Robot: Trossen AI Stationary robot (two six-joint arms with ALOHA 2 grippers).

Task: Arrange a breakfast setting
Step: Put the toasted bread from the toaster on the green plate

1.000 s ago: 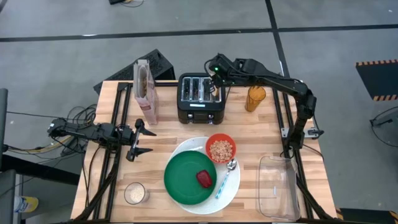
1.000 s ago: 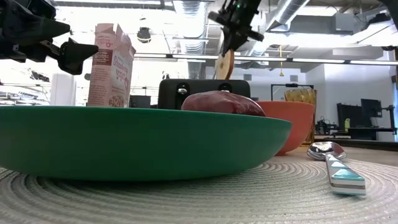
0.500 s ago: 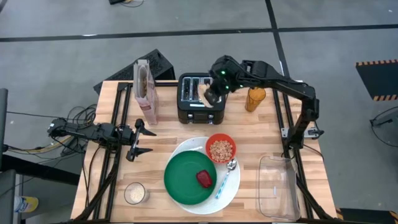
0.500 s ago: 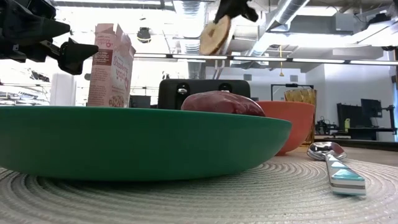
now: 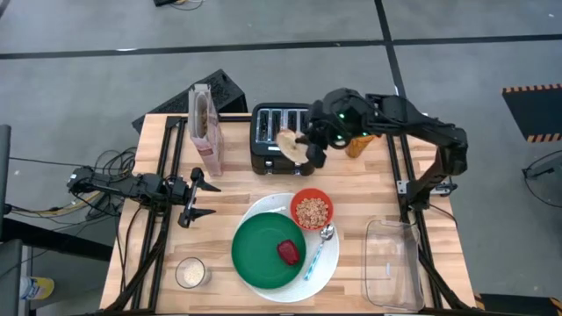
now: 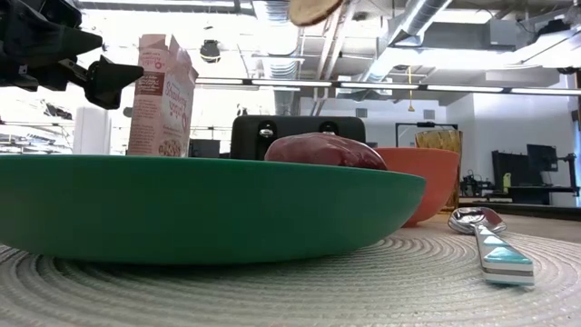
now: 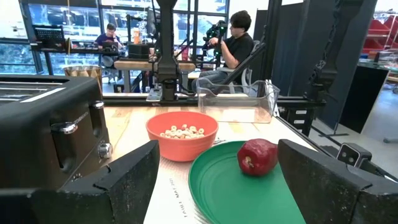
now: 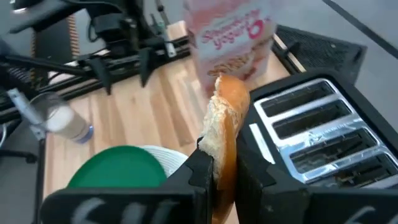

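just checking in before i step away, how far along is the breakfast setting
Mostly laid: the green plate sits on the white placemat, with the red food on it, the cereal-filled bowl and the spoon beside it. In hand: the right gripper holds the bagel half above the toaster. Left: setting the bagel down. The left gripper waits open at the table's left edge.

Bare wooden tabletop (image 5: 369, 175) lies open right of the black four-slot toaster (image 5: 277, 139). Nearer me, the small red cereal bowl (image 5: 312, 210) and large white round placemat (image 5: 329, 268) block passage.
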